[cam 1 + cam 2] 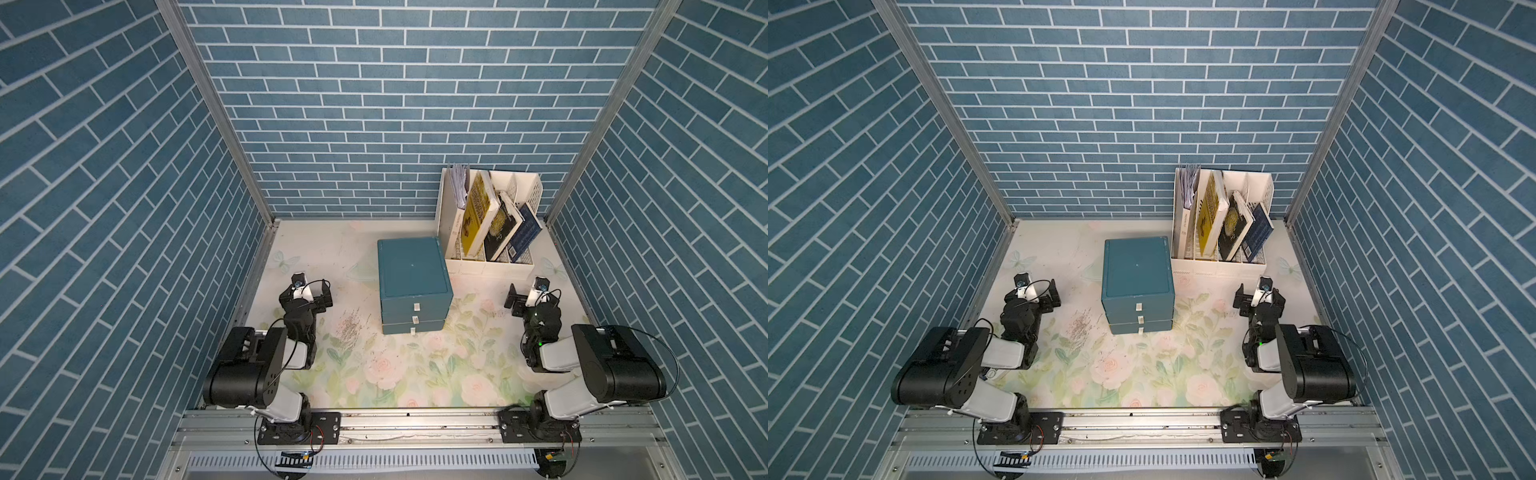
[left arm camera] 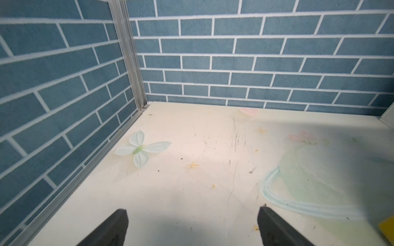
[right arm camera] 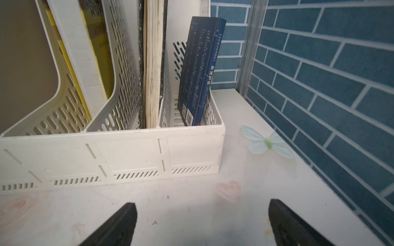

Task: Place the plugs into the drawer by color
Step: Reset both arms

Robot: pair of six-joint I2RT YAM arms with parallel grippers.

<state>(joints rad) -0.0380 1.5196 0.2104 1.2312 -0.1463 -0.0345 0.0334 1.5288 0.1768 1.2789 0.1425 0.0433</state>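
The dark teal drawer chest (image 1: 413,270) stood on the floral table mat (image 1: 374,374) a little behind the middle of the table, and it showed in both top views (image 1: 1137,268). Its three stacked drawers were all pushed in flush, each with a small white tab pull (image 1: 416,307) facing the arms; what lay inside them could not be seen. Just beside the chest, at its far right corner and against the blue brick back wall, sat a white slatted book rack (image 1: 490,262) with a yellow book (image 1: 478,216), a black book (image 1: 500,228) and a blue book (image 1: 525,237) leaning in its slots. The left gripper (image 1: 307,291) hung low over the mat to the left of the chest, well apart from it. In its wrist view the left gripper (image 2: 193,215) had its two dark fingers (image 2: 115,228) spread wide with only bare, scuffed tabletop between them, near a pale printed butterfly (image 2: 141,148) by the side wall. The right gripper (image 1: 530,295) hung to the right of the chest, near the front of the rack. In its wrist view the right gripper (image 3: 202,210) also stood released, gripping nothing, its fingers (image 3: 119,225) parted above the mat just short of the rack's low front wall (image 3: 128,153), with the blue book (image 3: 198,70) upright in the end slot.
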